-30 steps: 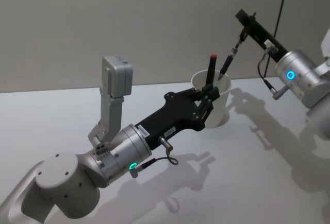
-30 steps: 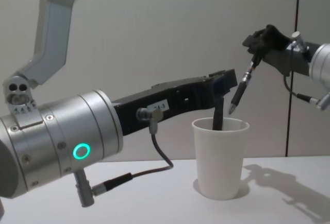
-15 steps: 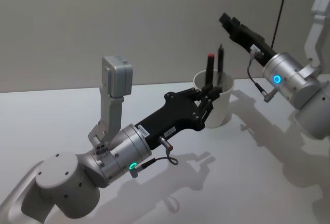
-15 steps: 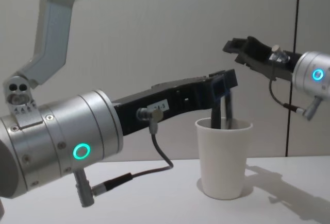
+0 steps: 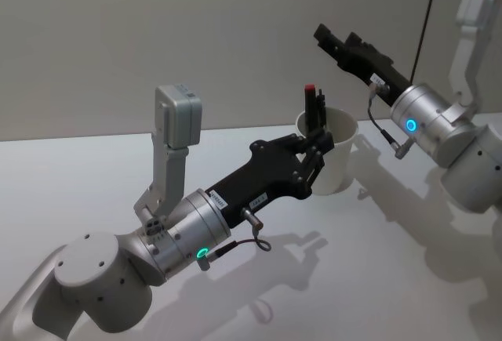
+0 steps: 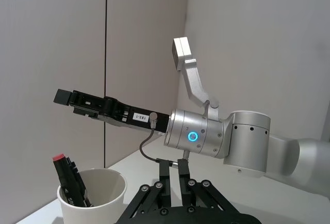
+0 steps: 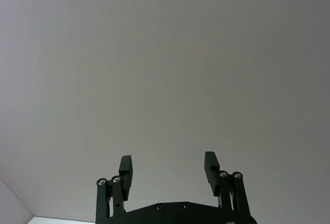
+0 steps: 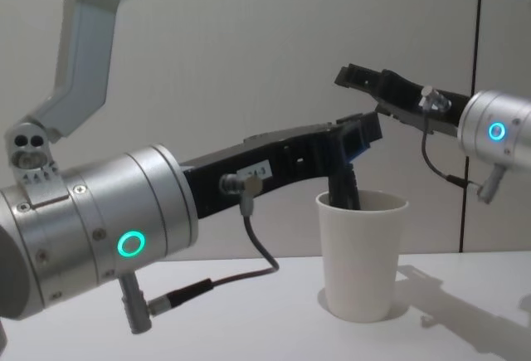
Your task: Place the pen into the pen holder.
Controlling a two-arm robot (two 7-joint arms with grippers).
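Moved: my right gripper, which a second ago hung a black pen over the white paper cup, has let it go and shifted a little sideways; it is now raised above and behind the cup, nothing in it.
Right gripper state: fingers spread apart, bare wall between them in the right wrist view.
Pens: two stand in the cup, leaning against the rim on its left side, one with a red cap, the other black and close beside it.
Left gripper: my left gripper reaches to the near-left side of the cup at about rim height; I cannot tell whether its fingers press the wall or only flank it, but they stand nearly closed.
Cup: upright on the white table, seen from the side in the chest view.
Task reading: I judge the placing done, with retreat of both arms the only thing left.
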